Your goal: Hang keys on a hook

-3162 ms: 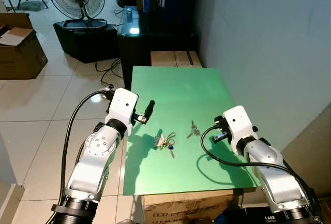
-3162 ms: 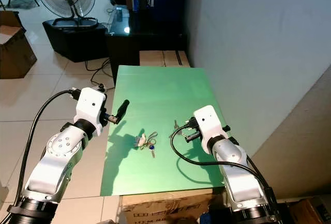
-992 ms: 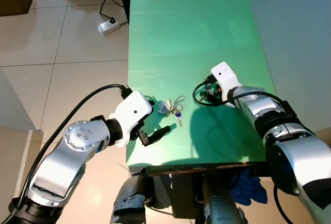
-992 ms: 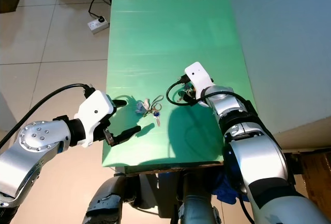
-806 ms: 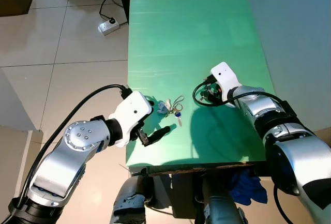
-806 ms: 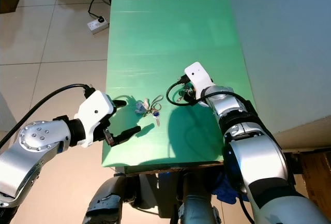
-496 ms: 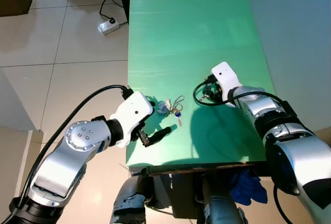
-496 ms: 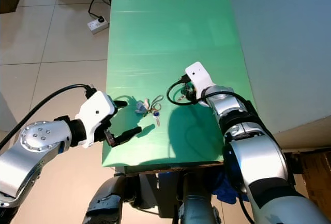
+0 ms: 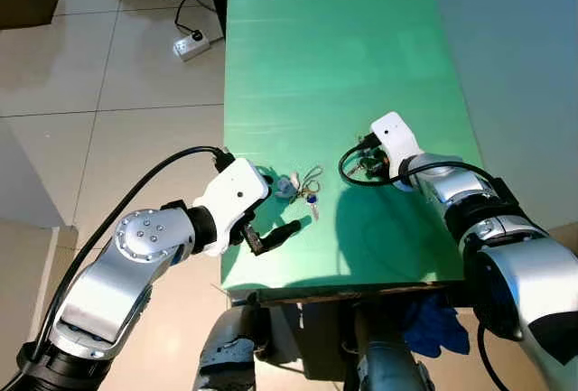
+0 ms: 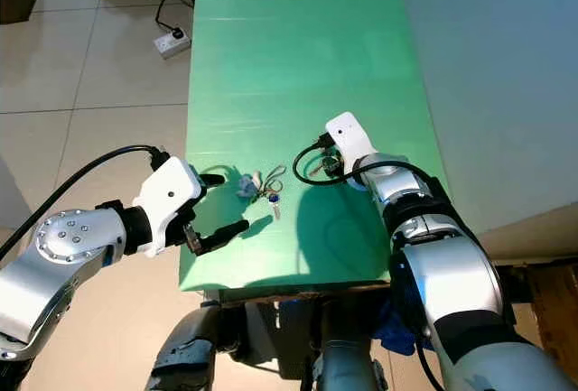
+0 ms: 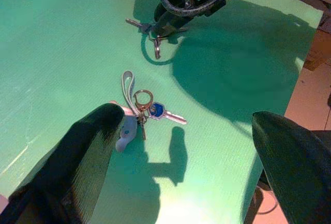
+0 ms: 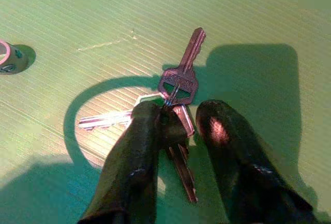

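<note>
Plain key bunch [image 12: 175, 105] lies on green table [image 9: 343, 66], right of the charm keychain [image 9: 298, 188] at table centre. Right gripper [image 12: 181, 131] is down on the bunch, fingers slightly apart straddling it, not clamped. Left gripper [image 9: 271, 206] spread wide, just left of the keychain.

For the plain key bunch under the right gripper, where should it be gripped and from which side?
Probably at the ring end, where the key heads overlap. The plain keys lie flat on the green table with blades fanned outward, so that cluster is the thickest part. Come from above at a slant, as the right gripper does, one finger on each side of the heads.
</note>
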Controlling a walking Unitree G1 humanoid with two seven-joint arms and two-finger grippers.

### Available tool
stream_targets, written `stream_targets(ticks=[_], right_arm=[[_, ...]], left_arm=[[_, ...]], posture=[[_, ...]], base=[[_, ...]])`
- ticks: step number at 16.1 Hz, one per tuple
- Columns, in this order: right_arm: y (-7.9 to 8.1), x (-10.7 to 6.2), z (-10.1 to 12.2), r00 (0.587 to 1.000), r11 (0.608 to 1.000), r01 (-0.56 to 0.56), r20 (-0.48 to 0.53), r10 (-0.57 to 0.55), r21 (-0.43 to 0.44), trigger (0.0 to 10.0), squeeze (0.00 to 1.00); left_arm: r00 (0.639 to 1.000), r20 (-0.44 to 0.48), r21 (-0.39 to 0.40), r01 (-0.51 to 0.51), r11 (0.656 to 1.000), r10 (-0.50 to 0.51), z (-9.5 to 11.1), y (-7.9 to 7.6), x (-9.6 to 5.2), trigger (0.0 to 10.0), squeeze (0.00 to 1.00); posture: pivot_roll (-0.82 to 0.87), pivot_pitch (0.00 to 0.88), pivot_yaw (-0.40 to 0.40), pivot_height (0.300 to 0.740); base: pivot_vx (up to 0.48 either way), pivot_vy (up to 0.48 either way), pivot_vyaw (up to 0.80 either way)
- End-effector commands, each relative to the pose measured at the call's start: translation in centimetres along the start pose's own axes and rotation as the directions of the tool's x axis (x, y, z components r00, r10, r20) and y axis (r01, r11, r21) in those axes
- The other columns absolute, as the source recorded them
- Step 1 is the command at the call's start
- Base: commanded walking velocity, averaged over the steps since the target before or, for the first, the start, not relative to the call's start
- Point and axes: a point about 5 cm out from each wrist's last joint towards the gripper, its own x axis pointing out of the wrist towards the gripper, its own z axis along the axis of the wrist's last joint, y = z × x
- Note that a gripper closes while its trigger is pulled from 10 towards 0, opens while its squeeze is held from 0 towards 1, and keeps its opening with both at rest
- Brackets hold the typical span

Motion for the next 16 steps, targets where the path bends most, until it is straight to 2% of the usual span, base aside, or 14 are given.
stream_targets(ticks=[1, 10, 14, 16], right_arm=[[0.06, 0.02, -0.91, 0.999, 1.0, 0.004, -0.036, -0.003, 0.022, 0.0, 0.0], [-0.17, -0.07, -0.66, 1.0, 1.0, 0.009, 0.019, -0.009, 0.026, 0.0, 0.0], [-0.39, -0.15, -0.64, 0.997, 0.998, 0.034, 0.074, -0.038, 0.056, 0.0, 0.0], [-0.13, -0.11, -0.87, 0.991, 0.995, 0.036, 0.126, -0.048, 0.095, 0.0, 0.0]], left_arm=[[1.0, -0.001, 0.007, 0.027, 1.0, -0.027, 0.11, -0.56, -0.02, 10.0, 0.0], [1.0, 0.004, 0.008, 0.019, 1.0, -0.02, 0.11, -0.44, 0.15, 10.0, 0.0], [1.0, 0.014, -0.007, -0.024, 1.0, 0.024, -0.15, -0.43, 0.26, 10.0, 0.0], [0.997, 0.025, -0.022, -0.078, 0.997, 0.078, -0.73, -0.6, 0.53, 10.0, 0.0]], posture=[[0.02, 0.376, 0.056, 0.718], [0.01, 0.369, 0.055, 0.718], [0.0, 0.349, 0.043, 0.718], [-0.02, 0.279, 0.03, 0.718]], base=[[0.0, 0.0, 0.0], [0.0, 0.0, 0.0], [0.0, 0.0, 0.0], [0.0, 0.0, 0.0]])
